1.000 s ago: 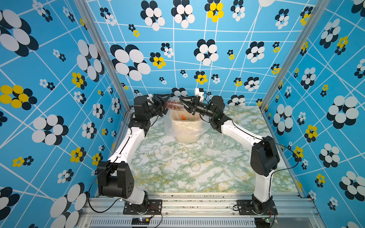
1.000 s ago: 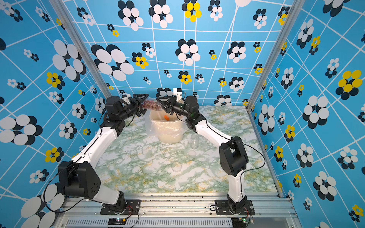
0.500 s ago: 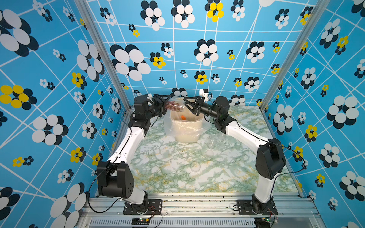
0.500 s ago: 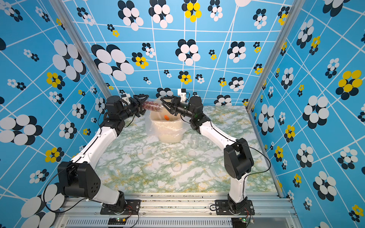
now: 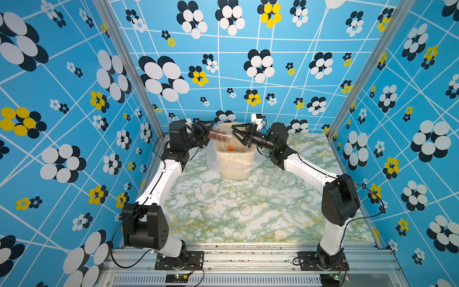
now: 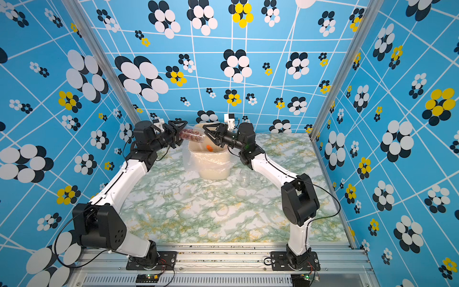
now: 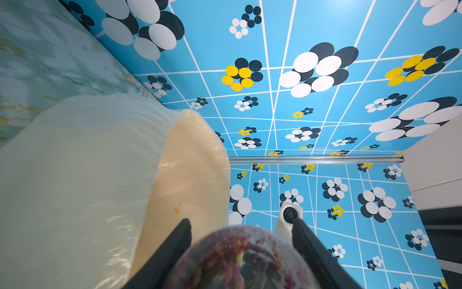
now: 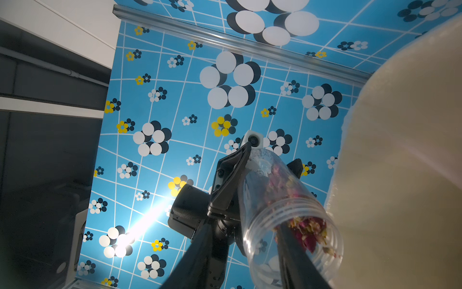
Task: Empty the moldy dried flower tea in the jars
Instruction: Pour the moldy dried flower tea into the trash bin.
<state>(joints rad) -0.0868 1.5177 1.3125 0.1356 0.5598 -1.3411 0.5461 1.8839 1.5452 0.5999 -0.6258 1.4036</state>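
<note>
My left gripper (image 5: 211, 131) is shut on the base end of a clear jar (image 5: 219, 135), held nearly level over the bin with its mouth tipped slightly down. The jar (image 8: 280, 200) has no lid on it. The moldy dried flower tea (image 8: 307, 230), reddish and yellowish buds, lies along its low side up to the threaded rim. My right gripper (image 5: 235, 135) stands open just at the jar's mouth, with nothing that I can see between its fingers. In the left wrist view the jar (image 7: 240, 257) fills the gap between the left gripper's (image 7: 241, 225) fingers.
The cream plastic-lined bin (image 5: 234, 164) stands under the jar with one orange piece (image 5: 230, 148) inside. To its right on the marble table, beside the right arm, are two empty clear jars (image 5: 267, 177) (image 5: 278, 184). Clear lids (image 5: 263, 192) (image 5: 244, 210) lie nearer the front.
My right gripper has drawn back a little from the jar's mouth and its jaws stand wider; its arm swung outward to the right. The left gripper and jar have hardly moved.
</note>
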